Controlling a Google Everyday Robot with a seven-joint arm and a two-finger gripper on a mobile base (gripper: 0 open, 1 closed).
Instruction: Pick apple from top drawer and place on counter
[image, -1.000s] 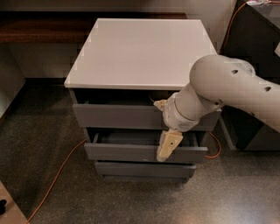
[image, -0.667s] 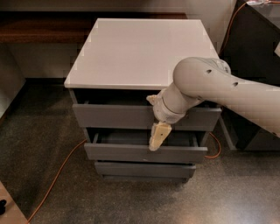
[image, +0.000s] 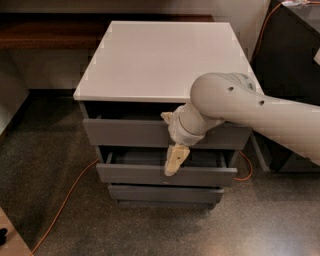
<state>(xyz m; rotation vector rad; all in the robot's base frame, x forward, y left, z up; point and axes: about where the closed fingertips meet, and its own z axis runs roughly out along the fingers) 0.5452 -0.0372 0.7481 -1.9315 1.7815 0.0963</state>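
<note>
The counter (image: 160, 55) is a pale glossy slab on top of a grey drawer unit. The top drawer (image: 125, 134) is pulled out a little, with a dark gap under the counter's edge. Its inside is in shadow and no apple is in view. My gripper (image: 175, 159) hangs pointing down in front of the top drawer's face, near its middle, with its tip over the opening of the drawer below. My arm (image: 250, 112) reaches in from the right and covers the right part of the top drawer's front.
The middle drawer (image: 150, 175) is pulled out further than the top one, and the bottom drawer (image: 160, 192) is nearly closed. An orange cable (image: 65, 205) runs over the speckled floor at the left. A dark cabinet (image: 295, 50) stands at the right.
My arm has swung left across the drawer fronts, and the gripper has gone from the right side toward the middle. The drawers have not moved.
</note>
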